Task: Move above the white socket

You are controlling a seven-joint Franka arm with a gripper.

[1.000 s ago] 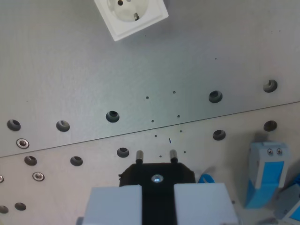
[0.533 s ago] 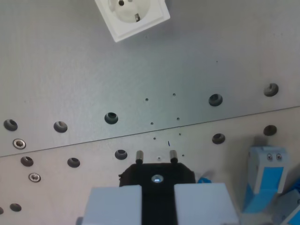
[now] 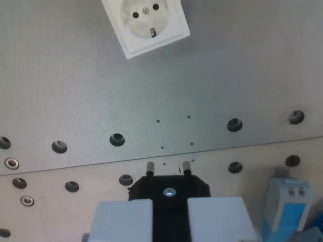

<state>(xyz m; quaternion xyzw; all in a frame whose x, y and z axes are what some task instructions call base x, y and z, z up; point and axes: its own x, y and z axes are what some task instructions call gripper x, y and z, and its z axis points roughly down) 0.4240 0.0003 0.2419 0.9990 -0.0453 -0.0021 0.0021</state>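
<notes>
White socket (image 3: 146,22) at the top of the wrist view, left of centre, lying tilted on the grey metal bench (image 3: 75,91); its top edge is cut off by the frame, and two pin holes and an earth clip show in its round recess. Well below it, at the bottom edge, the gripper (image 3: 169,214) holds a black plug (image 3: 169,190) between its two pale fingers (image 3: 121,221), the plug's two metal pins pointing up the view toward the socket (plug and socket well apart). Rows of round holes (image 3: 117,139) and a seam cross the bench. Blue-and-grey block (image 3: 287,206) at lower right.
</notes>
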